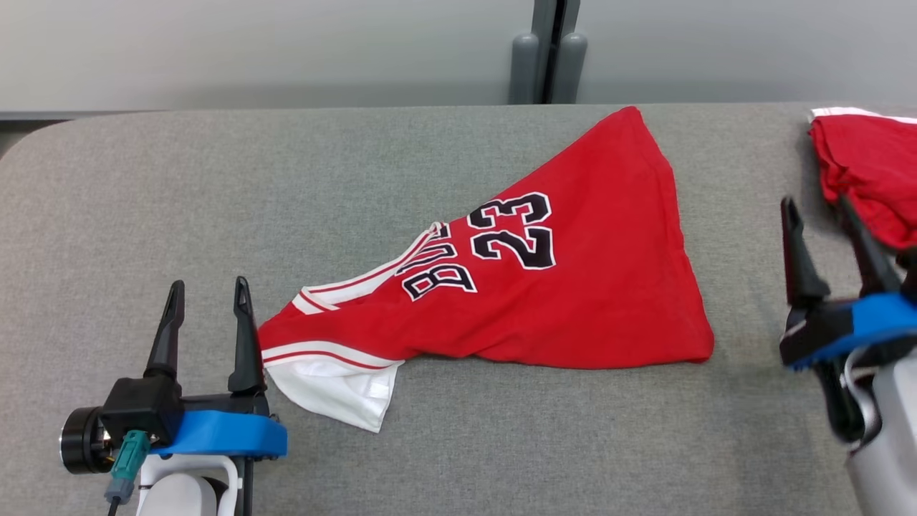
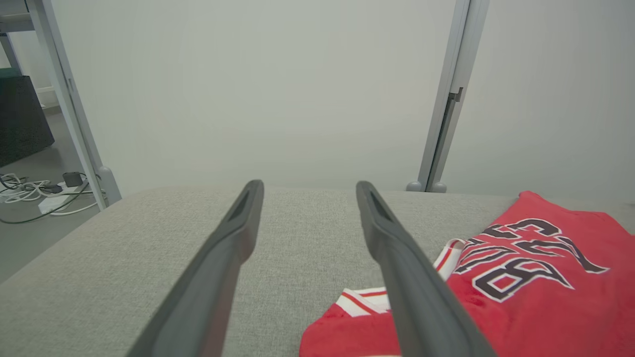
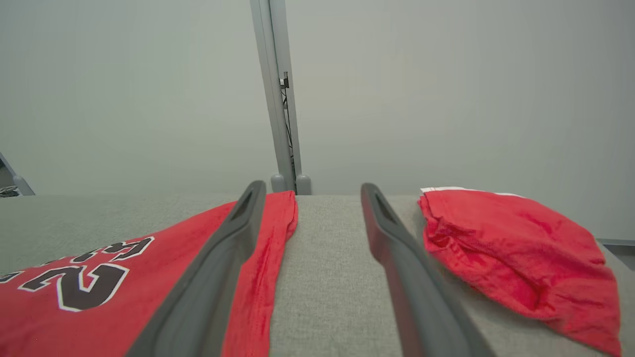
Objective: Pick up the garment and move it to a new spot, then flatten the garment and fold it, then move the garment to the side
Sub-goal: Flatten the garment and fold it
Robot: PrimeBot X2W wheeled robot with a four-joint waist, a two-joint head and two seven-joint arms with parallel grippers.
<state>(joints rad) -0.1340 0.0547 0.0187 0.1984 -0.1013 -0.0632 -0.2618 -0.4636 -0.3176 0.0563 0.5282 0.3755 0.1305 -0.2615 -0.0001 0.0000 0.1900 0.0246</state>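
Left gripper (image 1: 209,282) gapes wide and empty, just beside the jersey (image 1: 594,287) collar end; right gripper (image 1: 817,199) likewise, seemingly clear of the hem.

From the head I look forward and down on the table (image 1: 143,215) from fairly near, with the jersey (image 1: 573,287) in the middle and the wall (image 1: 286,43) and post (image 1: 548,50) at the top edge. My left wrist camera sits low over the table, looks along the left gripper (image 2: 308,184) toward that same wall and post, and shares the jersey's collar end with the head view. My right wrist camera faces the same way along the right gripper (image 3: 312,184) and shares the jersey's hem end.
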